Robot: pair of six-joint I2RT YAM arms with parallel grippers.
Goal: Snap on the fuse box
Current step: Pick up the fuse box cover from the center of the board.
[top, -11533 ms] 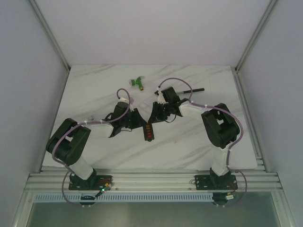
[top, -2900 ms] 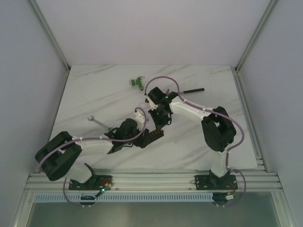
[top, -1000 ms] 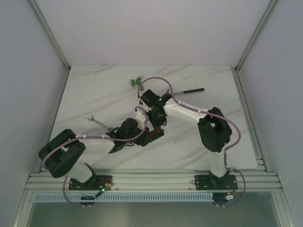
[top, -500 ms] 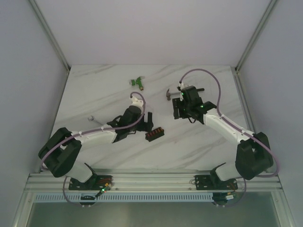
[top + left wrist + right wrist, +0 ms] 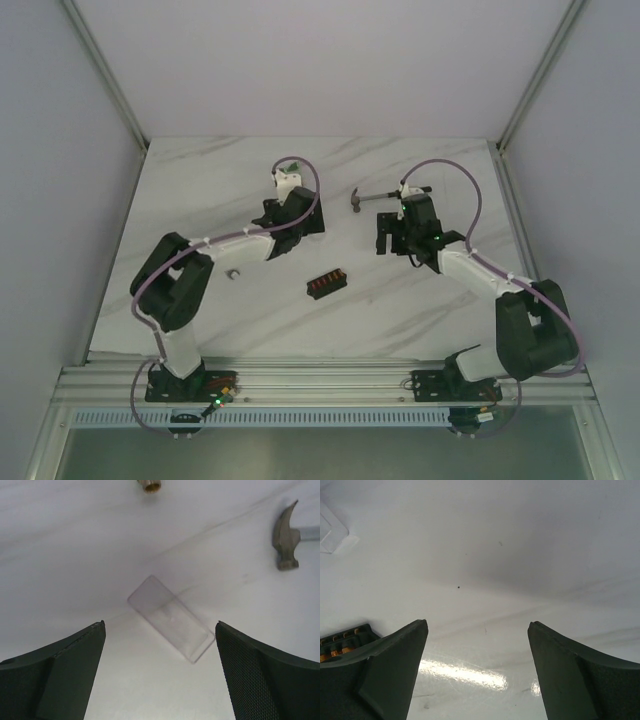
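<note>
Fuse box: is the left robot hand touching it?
Apart. The top external view shows the fuse box lying alone, with bare table between it and the open left gripper farther back.

White marbled table (image 5: 200, 180), black fuse box (image 5: 326, 284), clear lid (image 5: 170, 618), hammer (image 5: 285, 539), all lying apart.

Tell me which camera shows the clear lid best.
Left wrist: the clear lid lies whole, mid-frame, on the table. Right wrist catches only a corner at its edge; the top external view does not show it clearly.
</note>
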